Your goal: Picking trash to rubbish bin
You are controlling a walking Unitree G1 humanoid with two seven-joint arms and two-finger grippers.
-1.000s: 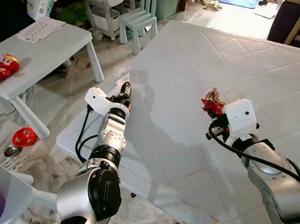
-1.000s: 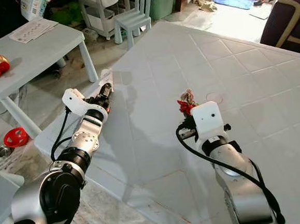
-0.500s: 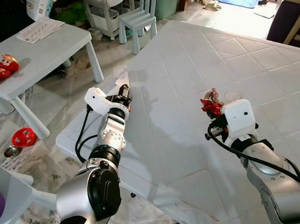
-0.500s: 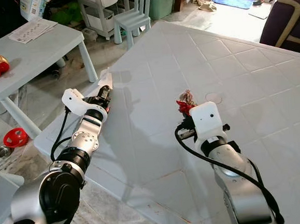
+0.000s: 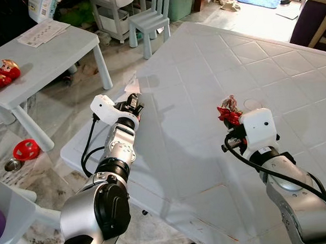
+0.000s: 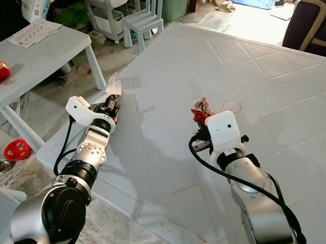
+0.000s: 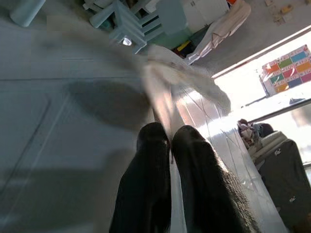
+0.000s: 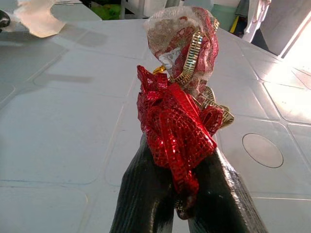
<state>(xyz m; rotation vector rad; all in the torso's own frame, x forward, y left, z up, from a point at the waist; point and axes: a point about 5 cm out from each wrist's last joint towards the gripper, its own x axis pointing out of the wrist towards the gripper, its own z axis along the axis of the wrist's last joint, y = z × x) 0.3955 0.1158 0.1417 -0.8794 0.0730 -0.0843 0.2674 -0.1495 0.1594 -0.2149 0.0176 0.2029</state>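
Big white table (image 5: pixel 206 96) — both arms over it, each carrying trash lifted off top, likely ready for bin.

Small table (image 5: pixel 39 58) to left, holds red toy (image 5: pixel 0 74) and paper sheet (image 5: pixel 44 32). One small chair (image 5: pixel 154 18) behind. One red bowl (image 5: pixel 25 148) on floor.

Two grippers, two bits of trash:
Right gripper (image 8: pixel 182 160) — fingers pinching red wrapper (image 8: pixel 180 111), held up over table middle.
Left gripper (image 7: pixel 170 145) — fingers pressed together on thin white scrap (image 7: pixel 165 87), near table's left edge.
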